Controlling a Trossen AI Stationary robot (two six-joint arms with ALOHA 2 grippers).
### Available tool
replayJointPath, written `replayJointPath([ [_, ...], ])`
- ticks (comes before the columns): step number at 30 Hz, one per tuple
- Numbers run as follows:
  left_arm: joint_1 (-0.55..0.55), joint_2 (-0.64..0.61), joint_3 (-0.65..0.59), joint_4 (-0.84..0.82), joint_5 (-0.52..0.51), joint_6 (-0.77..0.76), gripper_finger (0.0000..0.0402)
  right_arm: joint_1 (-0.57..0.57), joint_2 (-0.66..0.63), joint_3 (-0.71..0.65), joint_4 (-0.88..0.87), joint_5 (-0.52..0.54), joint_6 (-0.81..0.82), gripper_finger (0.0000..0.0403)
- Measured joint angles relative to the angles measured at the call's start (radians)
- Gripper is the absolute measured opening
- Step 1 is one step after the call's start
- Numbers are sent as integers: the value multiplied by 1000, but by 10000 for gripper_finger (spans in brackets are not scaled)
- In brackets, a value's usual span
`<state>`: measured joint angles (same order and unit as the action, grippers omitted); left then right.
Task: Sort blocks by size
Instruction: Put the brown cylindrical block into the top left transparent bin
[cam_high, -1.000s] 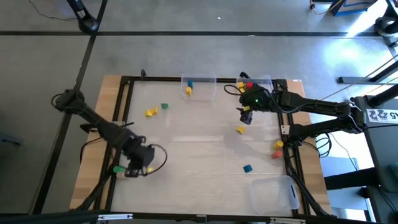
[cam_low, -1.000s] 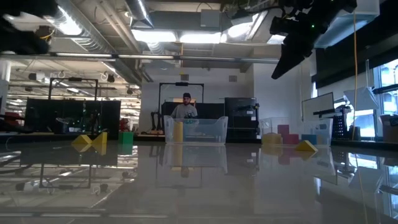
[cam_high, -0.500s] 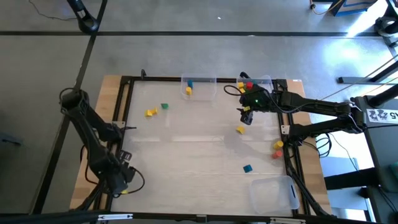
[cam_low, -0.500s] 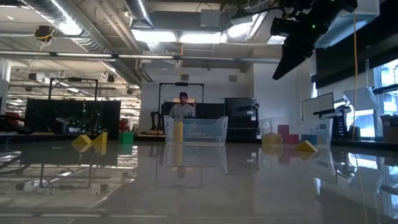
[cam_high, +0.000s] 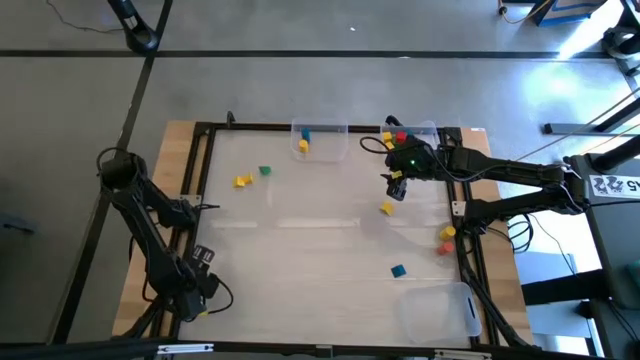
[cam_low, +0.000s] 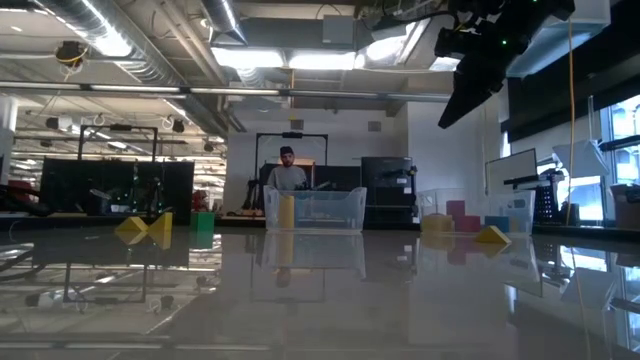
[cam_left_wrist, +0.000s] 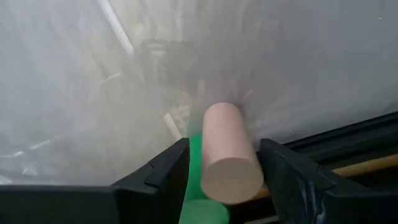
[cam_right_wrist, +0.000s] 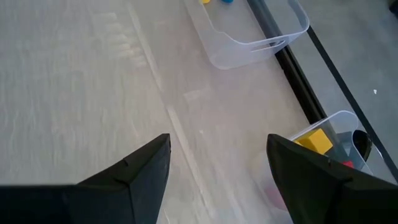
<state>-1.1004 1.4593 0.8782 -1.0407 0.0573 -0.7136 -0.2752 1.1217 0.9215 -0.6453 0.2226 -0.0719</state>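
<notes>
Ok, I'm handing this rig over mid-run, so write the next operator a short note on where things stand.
Left gripper: at the table's near left corner, part open around a tan cylinder block, a green block beside it between the fingers.
Right gripper: open, empty, raised by the far right bin.
Done: a yellow and a blue block in the far middle bin; yellow and red in the far right bin.
Left: loose blocks, yellow and green far left, yellow mid right, yellow and red at the right edge, blue near right. Near right bin looks empty.

A white label with printed lettering at the right edge of the high view.
</notes>
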Motion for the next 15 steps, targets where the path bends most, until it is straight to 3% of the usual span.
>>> replayJointPath([
  [10,-1,-1,-69,52,7,-24,179,0,0,0,-1,1,-4,266],
  [15,1,-1,-90,67,5,-15,135,0,0,0,0,1,-4,266],
])
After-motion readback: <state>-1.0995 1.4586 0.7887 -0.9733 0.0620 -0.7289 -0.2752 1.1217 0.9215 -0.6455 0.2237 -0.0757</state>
